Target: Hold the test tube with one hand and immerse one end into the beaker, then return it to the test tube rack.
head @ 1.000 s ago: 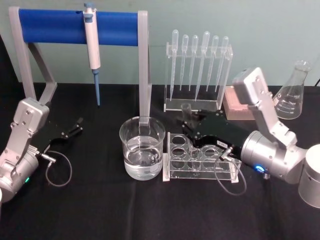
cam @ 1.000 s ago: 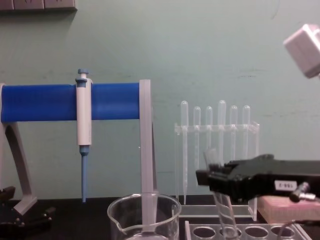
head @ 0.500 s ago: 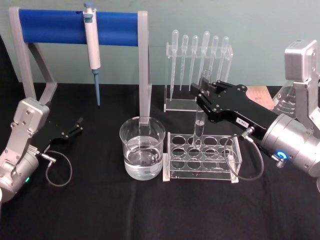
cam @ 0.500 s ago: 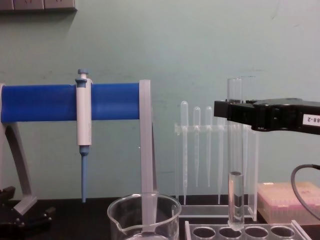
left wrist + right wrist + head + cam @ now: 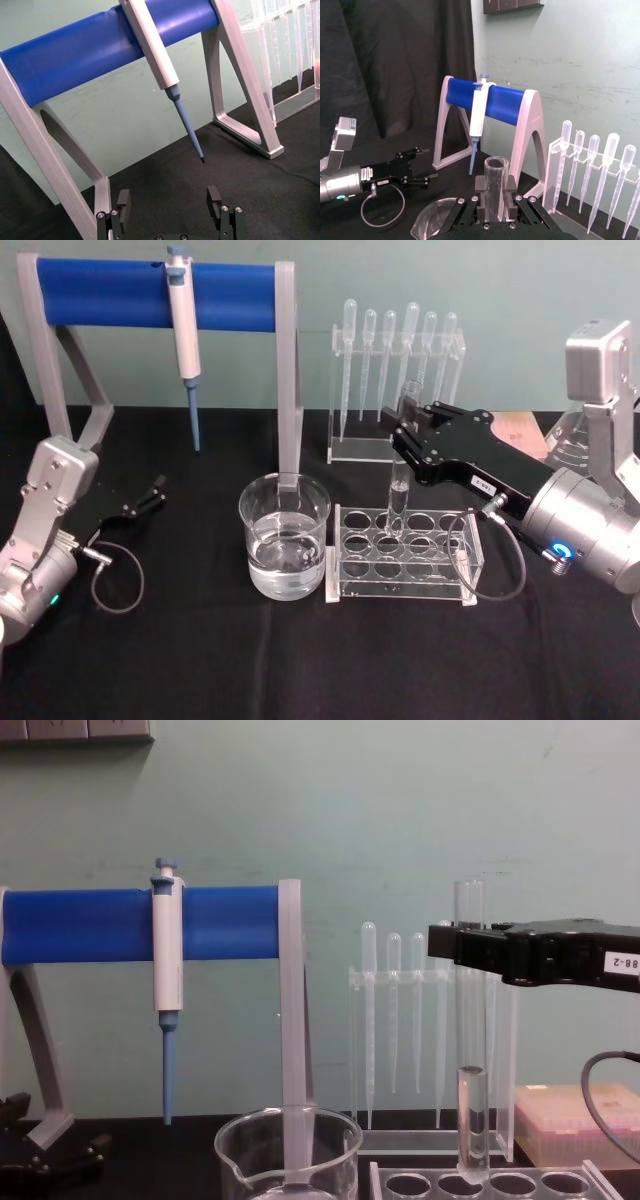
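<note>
The clear glass test tube (image 5: 397,490) stands upright, gripped near its open top by the right tool (image 5: 404,422), its rounded bottom at a back-row hole of the rack (image 5: 405,570). The wide beaker (image 5: 284,540), part-filled with clear liquid, sits just beside the rack, mid-worktop.

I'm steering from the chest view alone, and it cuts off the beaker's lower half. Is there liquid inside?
Observer: Yes; the head view shows the beaker partly filled with clear liquid.
Operator: Is the test tube seated squarely in the right gripper?
Observer: The right wrist view shows it clamped centrally between both fingers.
Operator: And the left gripper?
Observer: Parked by the pipettor stand, open and empty.
</note>
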`<state>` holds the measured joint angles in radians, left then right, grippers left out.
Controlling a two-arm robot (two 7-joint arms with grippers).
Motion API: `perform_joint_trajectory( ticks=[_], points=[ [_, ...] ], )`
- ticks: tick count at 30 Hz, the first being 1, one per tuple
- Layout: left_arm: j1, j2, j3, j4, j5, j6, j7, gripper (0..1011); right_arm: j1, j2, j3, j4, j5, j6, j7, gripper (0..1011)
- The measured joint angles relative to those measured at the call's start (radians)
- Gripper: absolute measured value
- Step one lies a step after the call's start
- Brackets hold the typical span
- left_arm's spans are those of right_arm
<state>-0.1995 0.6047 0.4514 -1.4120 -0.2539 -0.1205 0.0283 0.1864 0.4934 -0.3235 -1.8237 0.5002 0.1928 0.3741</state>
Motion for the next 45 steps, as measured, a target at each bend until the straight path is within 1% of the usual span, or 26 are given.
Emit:
perform_joint_trajectory(
  ticks=[45],
  points=[
    [0.0,0.0,0.0,0.0,0.0,0.0,0.0,1000,0.0,-0.002,0.001,0.001,-0.001,0.0,0.002,226]
  ],
)
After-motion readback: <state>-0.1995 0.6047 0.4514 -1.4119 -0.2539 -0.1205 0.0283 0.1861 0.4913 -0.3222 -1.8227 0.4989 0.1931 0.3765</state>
